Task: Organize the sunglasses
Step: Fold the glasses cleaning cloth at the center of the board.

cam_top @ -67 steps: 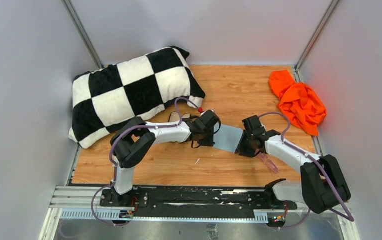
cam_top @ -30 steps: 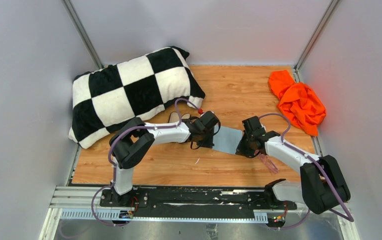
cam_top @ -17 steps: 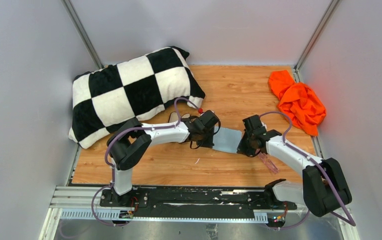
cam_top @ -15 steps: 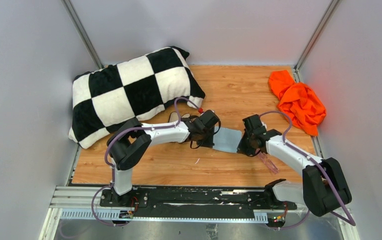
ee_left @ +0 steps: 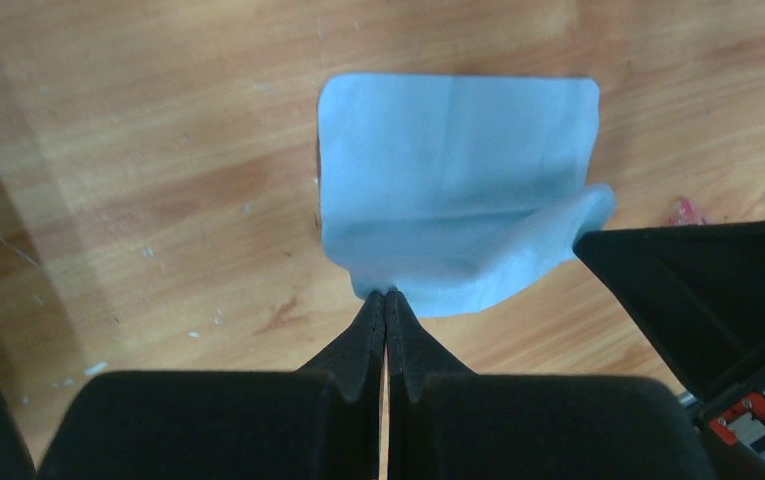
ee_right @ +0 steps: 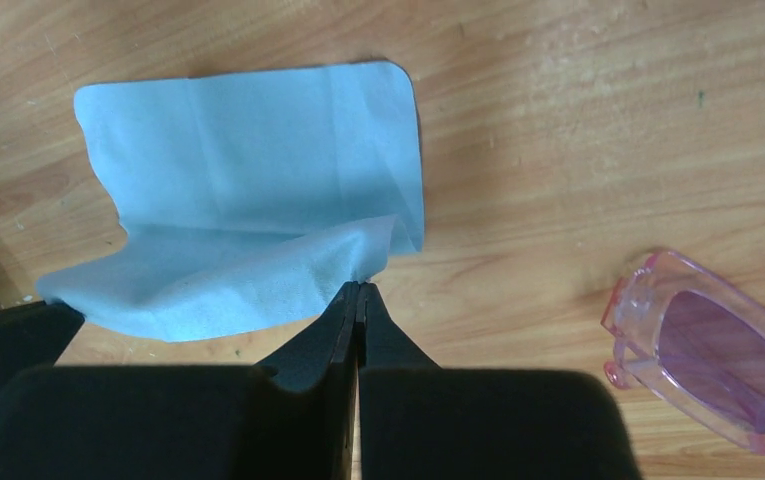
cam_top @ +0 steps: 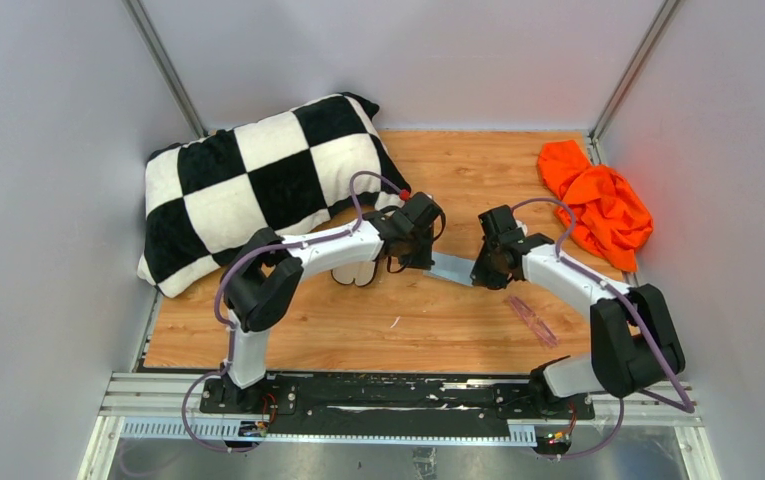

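Note:
The pink translucent sunglasses [cam_top: 531, 318] lie folded on the wooden floor, right of centre; they also show at the right edge of the right wrist view [ee_right: 708, 360]. A light blue cloth [cam_top: 454, 270] hangs between my two grippers. My left gripper [cam_top: 424, 260] is shut on one near corner of the cloth [ee_left: 458, 180], with its tips [ee_left: 386, 293] pinching it. My right gripper [cam_top: 482, 276] is shut on the other near corner [ee_right: 358, 285] of the cloth [ee_right: 248, 180]. The near edge is lifted and folds over the half that lies flat. The sunglasses lie apart from both grippers.
A black and white checked pillow [cam_top: 268, 185] lies at the back left. An orange cloth [cam_top: 596, 205] is bunched at the back right. A beige shape [cam_top: 356, 272] shows under my left arm; what it is cannot be told. Grey walls enclose the floor.
Both grippers have moved away from me and upward, lifting the cloth's near edge over its far half. The right arm has swung off the sunglasses, which now lie in full view.

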Controlling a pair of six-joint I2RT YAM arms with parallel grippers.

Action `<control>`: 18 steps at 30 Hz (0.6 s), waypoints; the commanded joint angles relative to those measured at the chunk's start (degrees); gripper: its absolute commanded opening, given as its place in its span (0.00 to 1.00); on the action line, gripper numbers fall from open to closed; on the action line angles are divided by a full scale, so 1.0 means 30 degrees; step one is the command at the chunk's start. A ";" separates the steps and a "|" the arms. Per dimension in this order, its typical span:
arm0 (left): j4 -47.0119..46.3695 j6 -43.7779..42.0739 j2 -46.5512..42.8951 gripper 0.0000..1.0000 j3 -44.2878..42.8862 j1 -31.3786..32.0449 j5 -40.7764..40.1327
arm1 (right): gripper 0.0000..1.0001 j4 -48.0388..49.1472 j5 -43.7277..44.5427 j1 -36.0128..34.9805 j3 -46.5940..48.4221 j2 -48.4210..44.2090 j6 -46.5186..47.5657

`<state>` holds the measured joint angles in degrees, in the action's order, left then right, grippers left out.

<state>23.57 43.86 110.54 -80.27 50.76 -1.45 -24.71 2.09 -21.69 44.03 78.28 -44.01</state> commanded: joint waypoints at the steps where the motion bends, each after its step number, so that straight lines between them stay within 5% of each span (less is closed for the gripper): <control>1: 0.0810 -0.0762 0.1092 0.00 -0.1243 -0.0456 0.0309 | 0.00 -0.0567 0.0526 0.0324 0.1159 0.0972 0.0552; 18: 0.1488 -0.1761 0.2967 0.00 -0.3011 -0.0866 0.1801 | 0.00 -0.1110 0.0686 0.0795 0.0998 0.0637 0.0274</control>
<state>26.92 39.79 117.67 -87.22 48.45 2.74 -25.69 2.59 -20.12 47.16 81.21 -43.44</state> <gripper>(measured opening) 0.005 0.009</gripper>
